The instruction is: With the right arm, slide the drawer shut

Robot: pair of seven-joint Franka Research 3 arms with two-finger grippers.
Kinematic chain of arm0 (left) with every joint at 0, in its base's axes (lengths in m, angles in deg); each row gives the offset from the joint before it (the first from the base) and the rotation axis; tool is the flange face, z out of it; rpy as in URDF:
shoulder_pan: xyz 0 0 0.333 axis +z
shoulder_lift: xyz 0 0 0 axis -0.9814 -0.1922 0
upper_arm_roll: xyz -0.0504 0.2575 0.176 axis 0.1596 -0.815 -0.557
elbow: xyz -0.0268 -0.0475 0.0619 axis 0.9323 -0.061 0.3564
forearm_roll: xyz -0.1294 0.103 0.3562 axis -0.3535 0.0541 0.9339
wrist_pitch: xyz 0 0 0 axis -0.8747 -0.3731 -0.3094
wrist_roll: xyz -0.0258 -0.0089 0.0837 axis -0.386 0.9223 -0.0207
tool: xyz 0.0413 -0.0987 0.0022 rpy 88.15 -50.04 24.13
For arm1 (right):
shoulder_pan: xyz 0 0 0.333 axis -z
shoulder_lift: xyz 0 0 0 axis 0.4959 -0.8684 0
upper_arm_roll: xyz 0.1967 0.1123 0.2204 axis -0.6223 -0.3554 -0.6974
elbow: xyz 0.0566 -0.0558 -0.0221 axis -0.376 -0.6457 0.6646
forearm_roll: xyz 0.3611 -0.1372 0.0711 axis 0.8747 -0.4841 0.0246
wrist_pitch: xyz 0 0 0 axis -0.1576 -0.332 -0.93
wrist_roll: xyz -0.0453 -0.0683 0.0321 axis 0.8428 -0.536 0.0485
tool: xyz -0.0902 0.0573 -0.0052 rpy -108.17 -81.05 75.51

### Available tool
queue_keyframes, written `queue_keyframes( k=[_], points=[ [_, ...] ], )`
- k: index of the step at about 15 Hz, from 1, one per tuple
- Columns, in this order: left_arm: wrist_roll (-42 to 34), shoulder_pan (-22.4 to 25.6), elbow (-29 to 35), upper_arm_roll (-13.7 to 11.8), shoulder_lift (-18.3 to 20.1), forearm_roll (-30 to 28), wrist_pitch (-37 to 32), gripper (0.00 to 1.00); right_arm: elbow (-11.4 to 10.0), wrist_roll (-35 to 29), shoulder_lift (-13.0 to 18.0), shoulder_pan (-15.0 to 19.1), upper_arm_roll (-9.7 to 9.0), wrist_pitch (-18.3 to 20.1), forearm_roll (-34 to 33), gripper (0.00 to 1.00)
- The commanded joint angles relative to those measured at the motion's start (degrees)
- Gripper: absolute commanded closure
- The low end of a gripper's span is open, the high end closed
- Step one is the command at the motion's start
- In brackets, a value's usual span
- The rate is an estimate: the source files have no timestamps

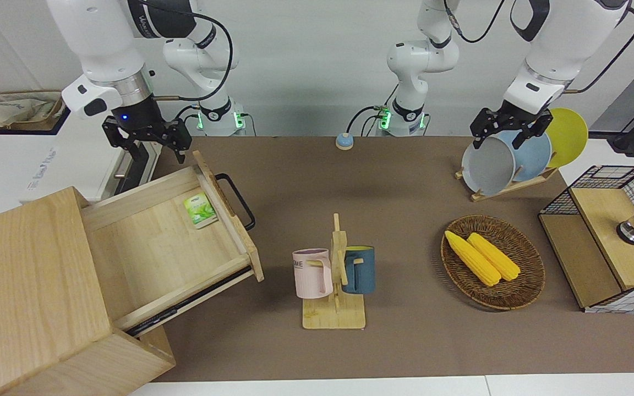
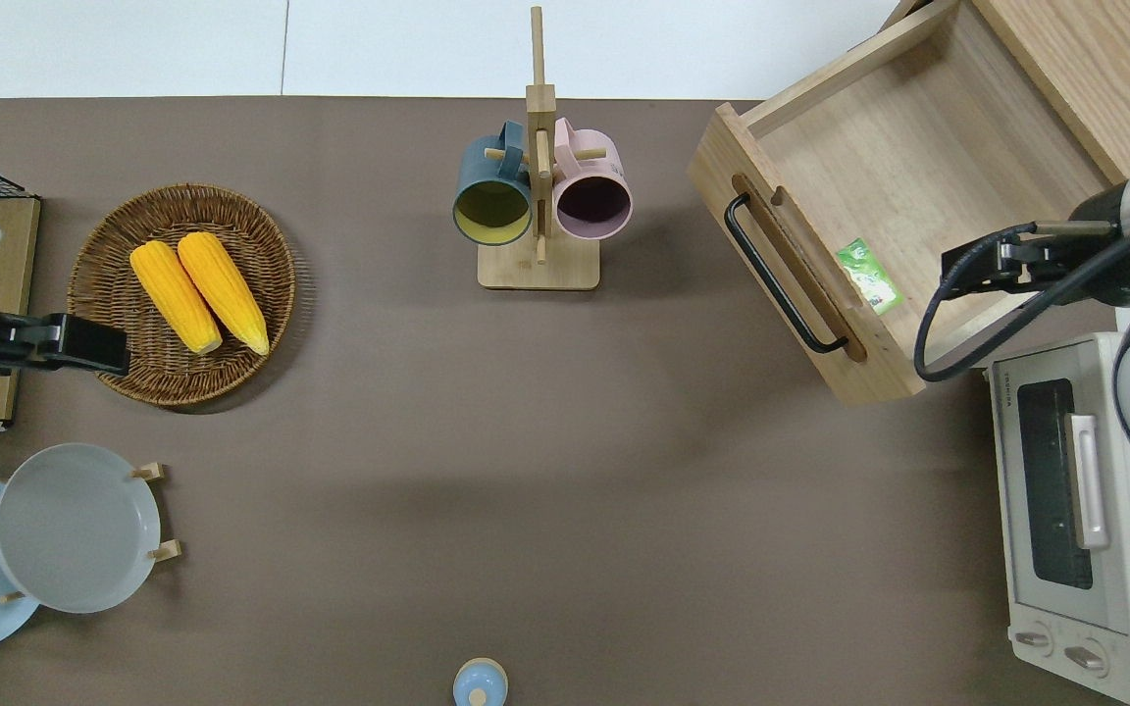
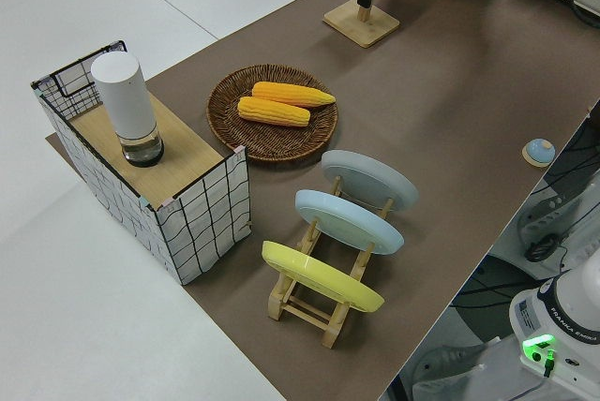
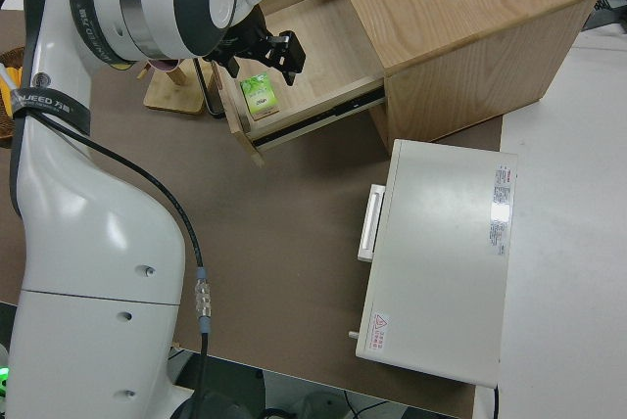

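Observation:
The light-wood drawer stands pulled far out of its cabinet at the right arm's end of the table. Its black bar handle faces the table's middle. A green packet lies inside, close to the drawer's front panel. My right gripper, with the blue wrist light, hangs open and empty over the drawer's inside, by the side wall nearer to the robots. In the overhead view this gripper is beside the packet; it touches nothing. My left arm is parked, its gripper open.
A white oven stands beside the drawer, nearer to the robots. A mug stand with two mugs is mid-table. A basket of corn, a plate rack and a wire-mesh box are toward the left arm's end. A small bell sits near the robots.

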Motion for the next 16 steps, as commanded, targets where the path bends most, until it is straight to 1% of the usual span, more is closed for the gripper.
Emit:
queue_keyframes(
  k=[1, 4, 11, 14, 16],
  points=[
    [-0.6, 0.2, -1.5, 0.4, -0.7, 1.0, -1.1, 0.01, -0.3, 0.7, 0.6, 0.5, -0.28, -1.0, -0.4, 0.015],
    [-0.6, 0.2, -1.4, 0.4, -0.7, 1.0, -1.1, 0.01, -0.3, 0.9, 0.6, 0.9, -0.28, -1.0, -0.3, 0.015],
    [-0.6, 0.2, -1.4, 0.4, -0.7, 1.0, -1.1, 0.01, -0.2, 1.0, 0.6, 0.7, -0.37, -1.0, -0.5, 0.017],
    [-0.6, 0.2, -1.5, 0.4, -0.7, 1.0, -1.1, 0.01, -0.2, 1.1, 0.8, 0.1, -0.37, -0.9, -0.2, 0.017],
    [-0.6, 0.2, -1.5, 0.4, -0.7, 1.0, -1.1, 0.01, -0.2, 1.1, 0.8, 0.2, -0.37, -0.7, -0.1, 0.052]
  ],
)
